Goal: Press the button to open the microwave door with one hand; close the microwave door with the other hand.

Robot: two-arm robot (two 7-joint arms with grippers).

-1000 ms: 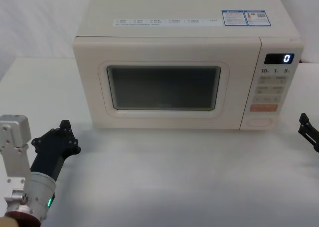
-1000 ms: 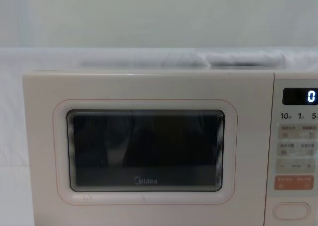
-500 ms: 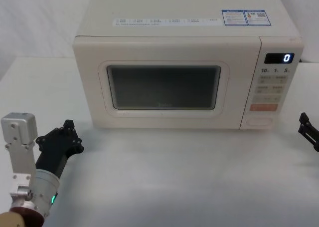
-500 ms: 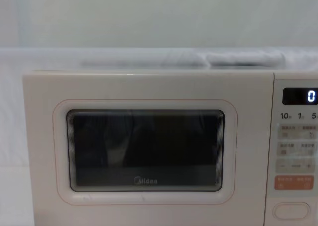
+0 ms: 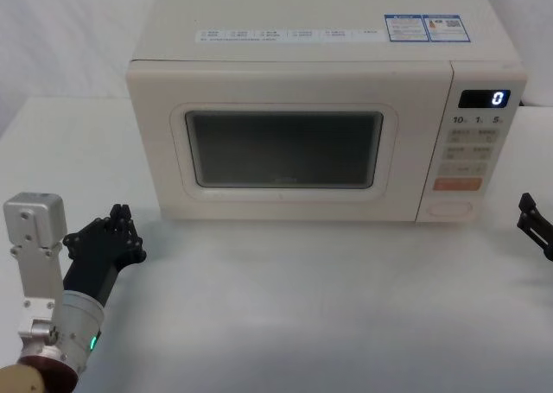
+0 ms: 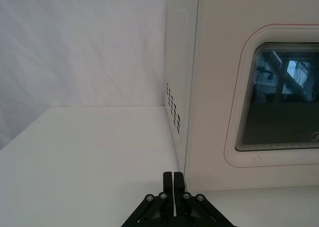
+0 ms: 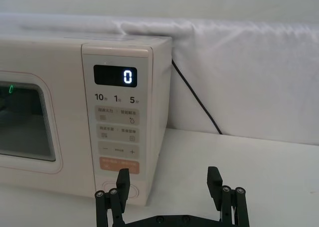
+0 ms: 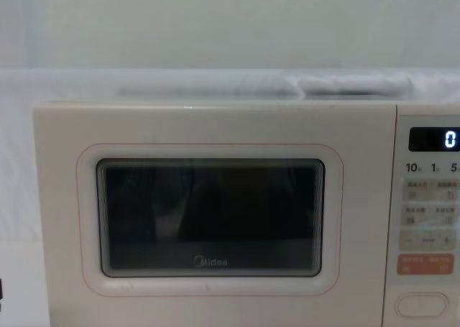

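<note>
The cream microwave stands at the back of the table with the microwave door [image 5: 160,142] closed flush; the chest view shows its dark window and logo [image 8: 215,129]. The button [image 5: 452,210] sits at the bottom of the keypad panel, under the orange key [image 8: 420,305]. My left gripper [image 5: 119,225] hovers low over the table in front of the microwave's left corner, with nothing in it. The left wrist view shows it [image 6: 172,175] shut, fingers together, pointing at the door's left edge [image 6: 219,87]. My right gripper [image 7: 169,171] is open and empty, right of the keypad panel, at the table's right edge [image 5: 534,225].
A white table [image 5: 302,307] spreads out in front of the microwave. A black power cable [image 7: 197,105] runs down the white backdrop behind the microwave's right side. The display [image 5: 496,99] reads 0.
My left arm has shifted slightly to the right, and its gripper has turned a little. The right gripper and the door have not moved.
</note>
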